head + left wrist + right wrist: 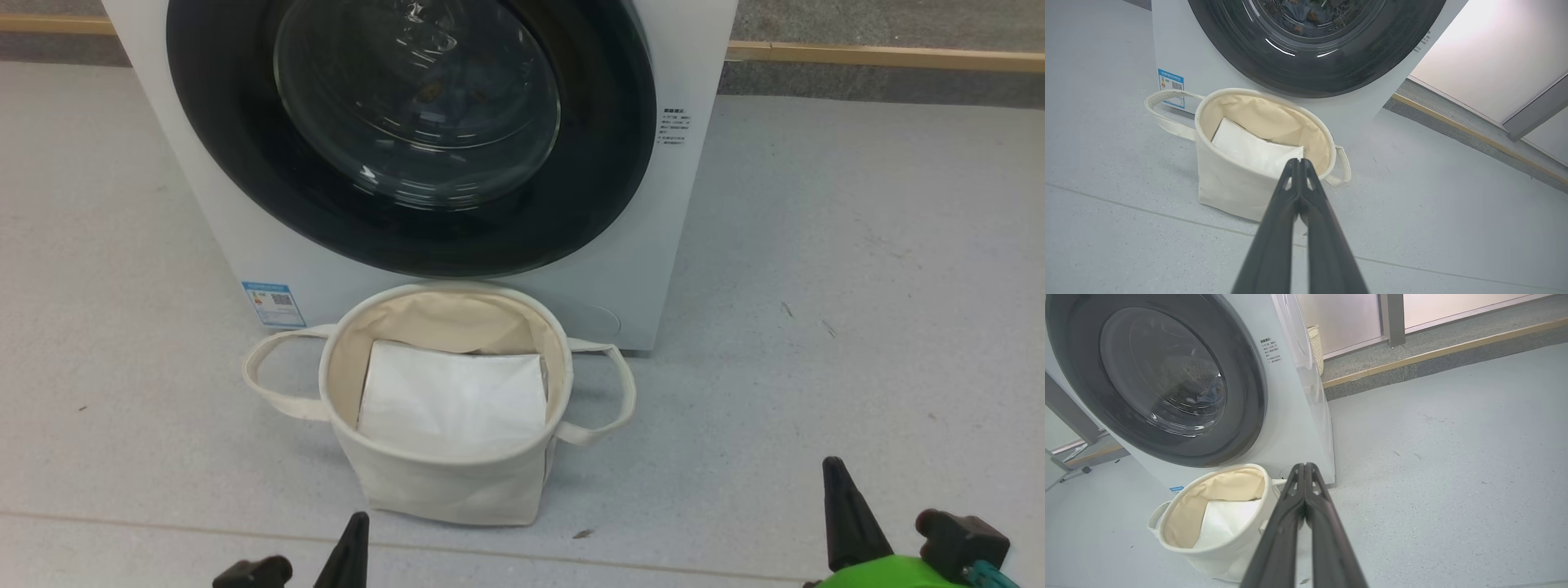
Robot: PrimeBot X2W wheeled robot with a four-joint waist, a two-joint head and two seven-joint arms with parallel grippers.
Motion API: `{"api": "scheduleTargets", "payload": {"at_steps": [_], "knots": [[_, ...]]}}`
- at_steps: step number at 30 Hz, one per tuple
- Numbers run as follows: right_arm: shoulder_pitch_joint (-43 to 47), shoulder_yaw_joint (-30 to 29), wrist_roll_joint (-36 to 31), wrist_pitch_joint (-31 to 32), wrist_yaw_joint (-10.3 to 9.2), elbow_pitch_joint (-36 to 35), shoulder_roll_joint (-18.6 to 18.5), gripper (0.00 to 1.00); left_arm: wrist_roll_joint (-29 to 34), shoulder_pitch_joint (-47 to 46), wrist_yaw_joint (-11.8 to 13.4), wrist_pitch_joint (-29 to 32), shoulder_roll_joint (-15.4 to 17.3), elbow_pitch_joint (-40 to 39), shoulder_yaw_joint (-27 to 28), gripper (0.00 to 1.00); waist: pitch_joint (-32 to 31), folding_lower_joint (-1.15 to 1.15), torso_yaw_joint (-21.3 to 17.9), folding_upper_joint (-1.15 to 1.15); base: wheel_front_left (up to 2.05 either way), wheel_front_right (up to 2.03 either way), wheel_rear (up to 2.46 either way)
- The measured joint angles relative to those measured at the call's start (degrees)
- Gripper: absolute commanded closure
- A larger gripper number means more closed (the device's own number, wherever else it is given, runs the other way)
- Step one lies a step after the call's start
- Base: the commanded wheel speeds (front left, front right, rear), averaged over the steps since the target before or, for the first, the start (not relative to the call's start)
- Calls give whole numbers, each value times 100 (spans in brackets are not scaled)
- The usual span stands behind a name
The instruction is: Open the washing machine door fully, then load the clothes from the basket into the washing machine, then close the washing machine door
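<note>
The machine (629, 278) stands on the grey floor (816, 286) with its door (416, 106) shut flat against the white front, the black ring and the bulging glass facing the robot. In the left wrist view, dim blue and orange patches (1302, 10) show behind the glass, too blurred to name. A small blue label (273, 304) sits at the machine's lower left corner. The basket (445, 482) stands upright on the floor just in front of the machine, below the bottom of the door and near the label; whether its back rim touches the front panel I cannot tell. Its two looped handles stick out to either side, and a flat white sheet (453, 400) lies inside against the near wall, with no printed fabric showing on top of it. The left gripper (357, 523) rises at the lower left of the head view, on the near side of the basket and apart from it, its two dark fingers pressed together and holding nothing. The right gripper (833, 465) rises at the lower right, well off to the basket's right over bare floor, with its fingers likewise closed tip to tip and empty. Behind the machine a low kerb with a wooden strip (882, 55) runs along the floor.
</note>
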Motion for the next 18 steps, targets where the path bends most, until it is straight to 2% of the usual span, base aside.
{"api": "scheduleTargets", "payload": {"at_steps": [18], "knots": [[-69, -97, 1199, 264, 0, 5, -2, 100, -1083, -2, -93, 283, 0, -185, 218, 100, 14, 0, -27, 0, 0, 0, 0]]}}
